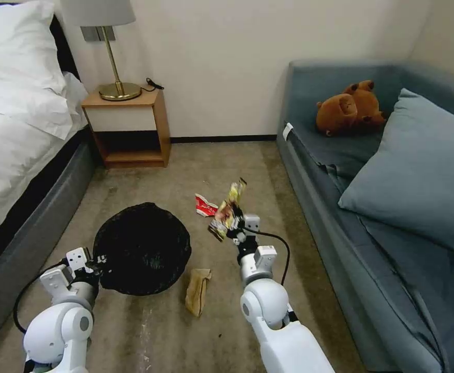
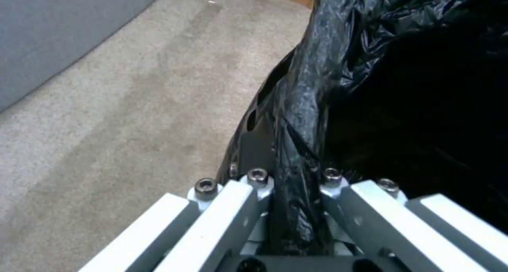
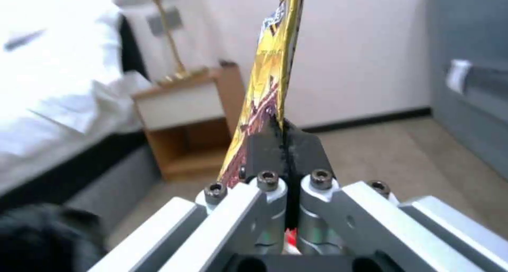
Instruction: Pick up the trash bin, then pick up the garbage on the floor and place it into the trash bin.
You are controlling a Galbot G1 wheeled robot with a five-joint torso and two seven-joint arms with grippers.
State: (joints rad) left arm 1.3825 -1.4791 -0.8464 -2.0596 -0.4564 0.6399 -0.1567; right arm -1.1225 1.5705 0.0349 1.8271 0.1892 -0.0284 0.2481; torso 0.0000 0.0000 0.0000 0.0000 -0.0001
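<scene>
1. One bed with white bedding (image 1: 14, 103) along the far left; one blue-grey sofa (image 1: 340, 171) along the right, carrying one cushion (image 1: 418, 171) and one brown plush toy (image 1: 348, 109) at its far end.
2. One wooden nightstand (image 1: 128, 127) against the far wall, between bed and sofa but nearer the bed, with one brass lamp (image 1: 115, 77) on top.
3. One trash bin (image 1: 141, 248) at near left over the carpet (image 1: 149, 176), its crinkly black liner spread across the rim.
4. Left gripper (image 1: 96, 264) at the bin's near-left edge, fingers (image 2: 254, 184) pinched tight on the bag-covered rim, one inside and one outside.
5. Right gripper (image 1: 235, 224) held up over the carpet right of the bin, fingers (image 3: 301, 149) pressed together on one gold-brown snack wrapper (image 1: 229, 210), which stands upward from the grip.
6. Three pieces of garbage counted: the held wrapper, one tan crumpled paper bag (image 1: 196, 291) lying just right of the bin's near edge, and one red-and-white crushed carton (image 1: 205, 205) on the floor farther off, just left of the wrapper.
</scene>
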